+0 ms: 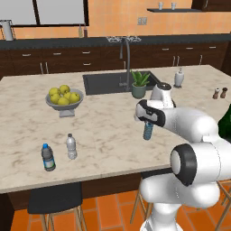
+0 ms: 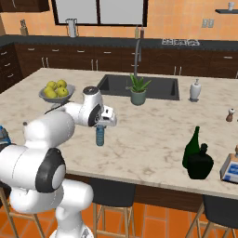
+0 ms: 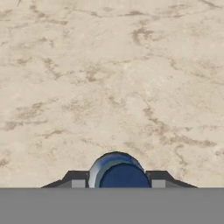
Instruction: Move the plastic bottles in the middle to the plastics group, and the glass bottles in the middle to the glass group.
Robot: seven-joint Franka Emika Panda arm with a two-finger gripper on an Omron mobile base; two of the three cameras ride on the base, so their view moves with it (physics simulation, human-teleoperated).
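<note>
**Blue bottle caught in the claw, in front of the potted plant**

The gripper (image 3: pixel 117 183) is pointing straight down over the marble island (image 1: pixel 108 131), and its two dark fingers are pressing in on either side of the slim blue water bottle (image 1: pixel 147 131), one at each flank of the blue cap. The bottle is hanging upright directly beneath the hand, with its body reaching down toward the stone; I cannot tell whether its base is touching the counter.

Taking the potted plant (image 1: pixel 139 85) beside the sink as the marker, the bottle is sitting on the near side of it, toward the island's front edge. The two small plastic bottles (image 1: pixel 71 146) are standing well off to the plant's left, near that front edge, close together. The dark green glass bottles (image 2: pixel 197 155) are standing to the plant's right, also toward the front edge, well apart from the claw.
</note>
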